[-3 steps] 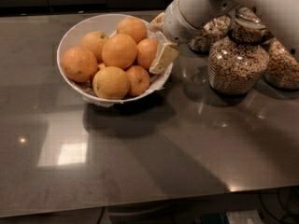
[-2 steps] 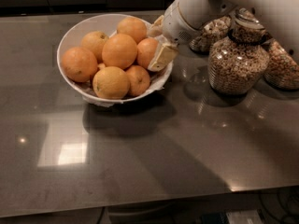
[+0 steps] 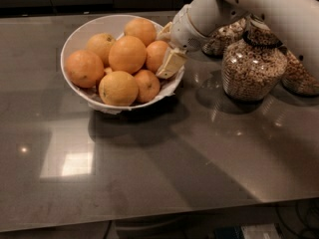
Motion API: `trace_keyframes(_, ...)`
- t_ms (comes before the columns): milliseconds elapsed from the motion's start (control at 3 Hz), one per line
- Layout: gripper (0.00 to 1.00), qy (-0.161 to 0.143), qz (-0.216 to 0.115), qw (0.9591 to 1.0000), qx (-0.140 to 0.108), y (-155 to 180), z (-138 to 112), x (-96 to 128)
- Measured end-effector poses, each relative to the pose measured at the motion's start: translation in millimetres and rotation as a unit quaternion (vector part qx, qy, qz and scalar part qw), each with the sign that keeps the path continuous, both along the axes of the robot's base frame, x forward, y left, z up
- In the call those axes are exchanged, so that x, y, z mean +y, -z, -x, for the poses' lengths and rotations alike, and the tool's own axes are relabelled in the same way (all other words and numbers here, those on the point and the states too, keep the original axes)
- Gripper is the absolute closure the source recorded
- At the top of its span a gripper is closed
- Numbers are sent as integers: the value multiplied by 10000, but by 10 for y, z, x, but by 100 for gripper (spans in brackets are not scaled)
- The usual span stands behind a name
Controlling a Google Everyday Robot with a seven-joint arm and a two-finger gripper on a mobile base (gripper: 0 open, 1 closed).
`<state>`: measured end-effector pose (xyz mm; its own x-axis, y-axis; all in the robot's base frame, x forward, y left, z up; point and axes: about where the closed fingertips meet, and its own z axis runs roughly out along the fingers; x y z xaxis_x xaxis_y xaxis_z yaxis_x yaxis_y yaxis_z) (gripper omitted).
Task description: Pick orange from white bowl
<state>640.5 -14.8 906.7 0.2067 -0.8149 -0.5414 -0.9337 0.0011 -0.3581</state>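
The white bowl (image 3: 79,31) sits at the back left of the grey counter and holds several oranges. My gripper (image 3: 162,54) reaches in from the upper right over the bowl's right rim. Its cream fingers (image 3: 170,63) stand on either side of the rightmost orange (image 3: 152,55), one above it and one below, still open around it. That orange rests among the others in the bowl. The white arm (image 3: 259,4) runs off to the upper right.
Glass jars of cereal stand right of the bowl: a large one (image 3: 251,66) nearest, another (image 3: 224,36) behind the arm, one (image 3: 301,76) at the right edge. The counter's front edge (image 3: 159,210) runs along the bottom.
The lower finger has shifted slightly left beside the rightmost orange. The bowl, the oranges and the jars have not moved.
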Motion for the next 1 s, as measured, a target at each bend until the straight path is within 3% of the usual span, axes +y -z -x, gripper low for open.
trace_keyframes(333, 32, -10, -8, 10000, 23, 9, -8, -3)
trace_keyframes(1000, 75, -27, -22, 10000, 49, 15, -19, -13)
